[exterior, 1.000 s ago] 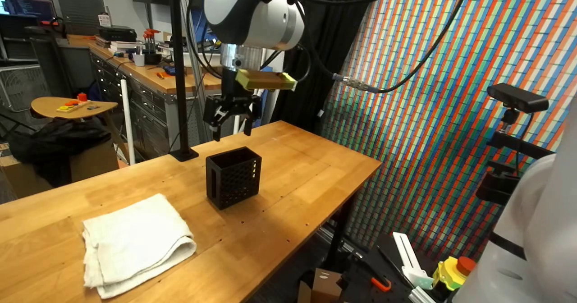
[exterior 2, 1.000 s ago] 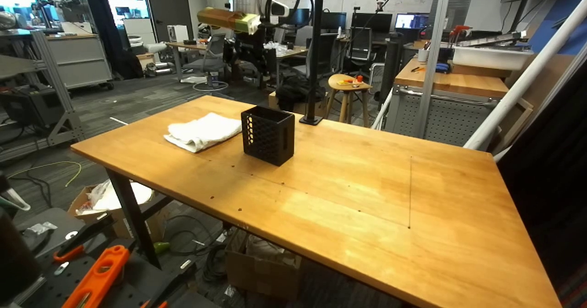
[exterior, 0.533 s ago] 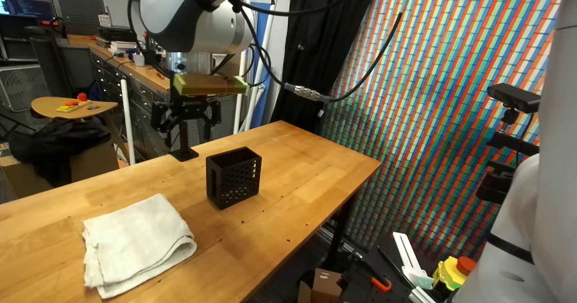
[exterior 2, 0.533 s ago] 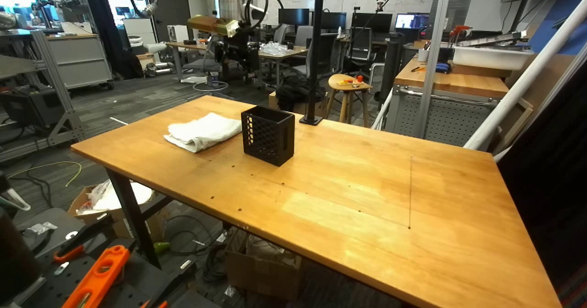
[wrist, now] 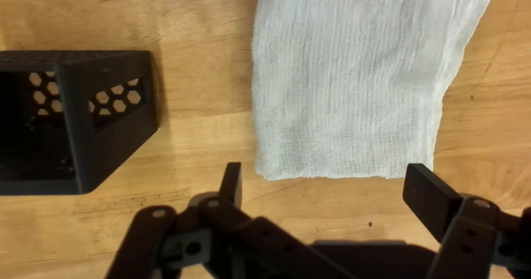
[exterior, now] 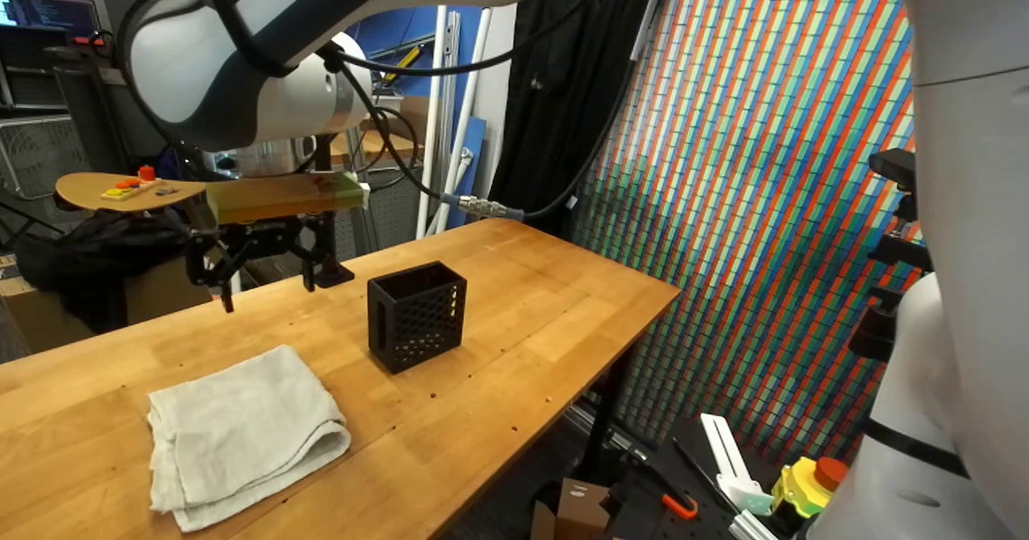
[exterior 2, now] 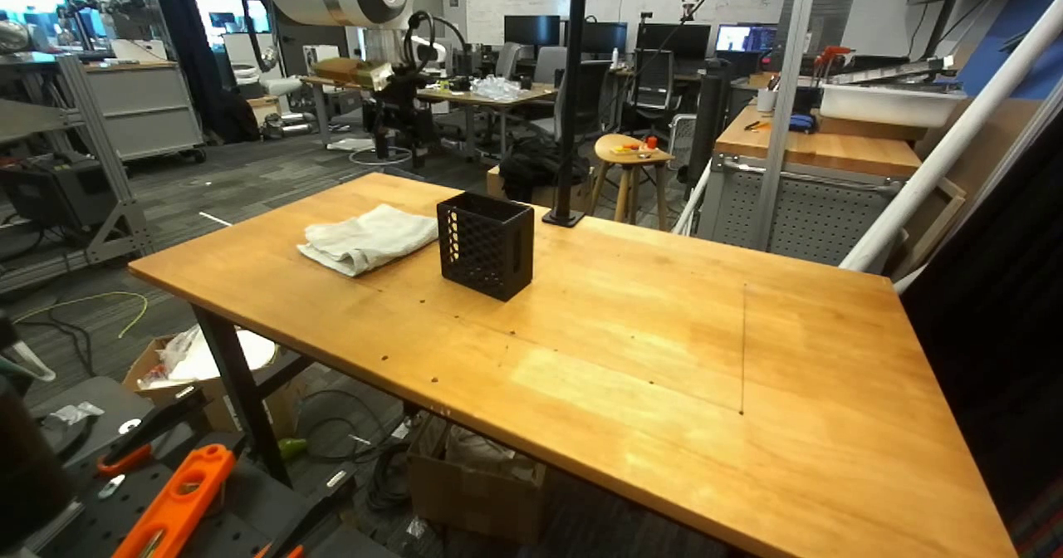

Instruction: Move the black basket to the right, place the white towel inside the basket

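Basket, one, black, stands upright on the table, its rightward move impossible to confirm; towel, one, white, folded, lies near but apart, its placing inside still to do; gripper, one, jaws wide and empty, above the table.

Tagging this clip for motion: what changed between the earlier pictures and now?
The arm has swung toward the white towel, its fingers shifting left and down in the picture in both exterior views. Nothing was taken hold of or let go. Unchanged: the fingers stand open, and the black basket and white towel keep their places, apart, on the table.
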Action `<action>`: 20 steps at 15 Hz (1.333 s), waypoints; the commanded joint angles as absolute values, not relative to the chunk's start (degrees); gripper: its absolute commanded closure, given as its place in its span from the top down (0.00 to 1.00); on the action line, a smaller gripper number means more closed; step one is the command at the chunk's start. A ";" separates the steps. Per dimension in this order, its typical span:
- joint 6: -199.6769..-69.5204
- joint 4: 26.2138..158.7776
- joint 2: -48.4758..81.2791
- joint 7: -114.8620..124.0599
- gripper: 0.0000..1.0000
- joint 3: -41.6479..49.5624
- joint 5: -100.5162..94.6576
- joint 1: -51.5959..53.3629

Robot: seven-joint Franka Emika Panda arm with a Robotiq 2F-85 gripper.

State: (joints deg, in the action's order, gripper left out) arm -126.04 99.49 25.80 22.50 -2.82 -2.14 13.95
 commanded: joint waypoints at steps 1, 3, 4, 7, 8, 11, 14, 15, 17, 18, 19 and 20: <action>-125.99 96.58 28.89 26.39 1.00 -3.29 -3.22 16.78; -126.69 95.46 30.81 27.58 1.00 -3.33 -3.09 18.14; -127.12 95.04 31.52 27.94 1.00 -3.37 -2.96 18.69; -129.78 93.36 34.81 26.92 1.00 -3.62 -2.42 19.42; -130.53 92.89 35.84 26.62 1.00 -3.58 -2.34 19.54; -133.68 93.02 38.67 25.24 1.00 -3.69 -1.41 18.99; -136.94 93.67 41.38 24.21 1.00 -3.89 -0.57 18.40; -138.07 93.95 42.51 23.52 1.00 -3.98 -0.33 18.05; -139.83 94.34 44.31 22.15 1.00 -4.27 0.11 17.56; -140.36 94.42 44.91 21.39 1.00 -4.46 0.37 17.36; -141.39 94.52 45.88 20.81 1.00 -4.69 0.80 17.18; -141.76 94.33 46.30 20.16 1.00 -4.88 1.24 16.97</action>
